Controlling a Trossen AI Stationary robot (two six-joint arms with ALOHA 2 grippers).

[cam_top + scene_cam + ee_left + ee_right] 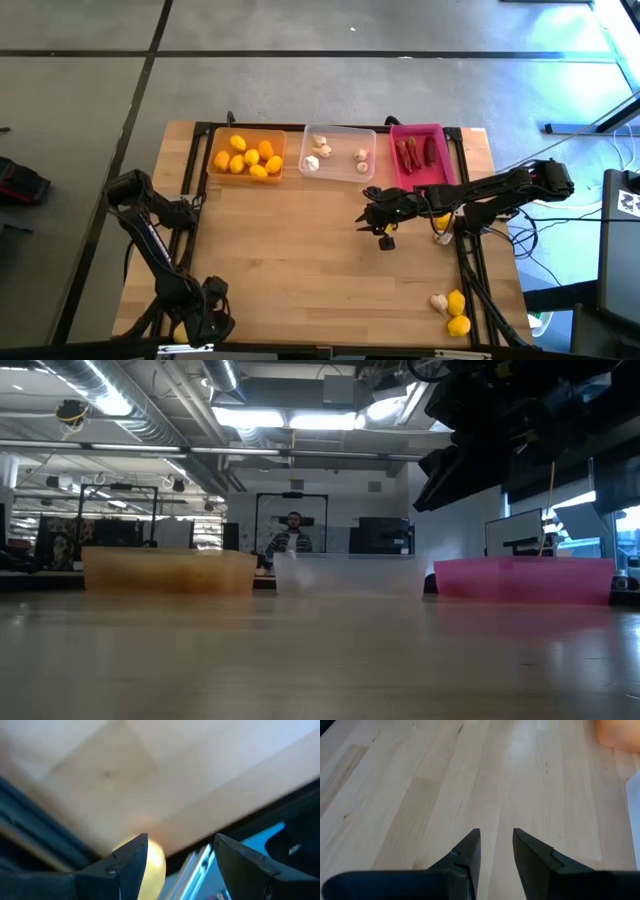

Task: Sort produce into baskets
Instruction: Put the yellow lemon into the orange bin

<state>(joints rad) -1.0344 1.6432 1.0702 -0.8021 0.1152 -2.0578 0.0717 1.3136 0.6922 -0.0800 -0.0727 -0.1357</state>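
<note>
Yellow fruit (pixel 152 865) beside left jaws, untouched

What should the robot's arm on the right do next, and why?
Probably swing the right gripper, open and empty over bare wood, back toward the loose yellow lemon-like fruits and whitish garlic-like bulb at the table's near right corner. They still lie outside the translucent orange tray and clear tray.

Three trays (pixel 345 130); about seven lemons (pixel 247 159) in orange tray; about four lemons (pixel 457 312) loose.
</note>
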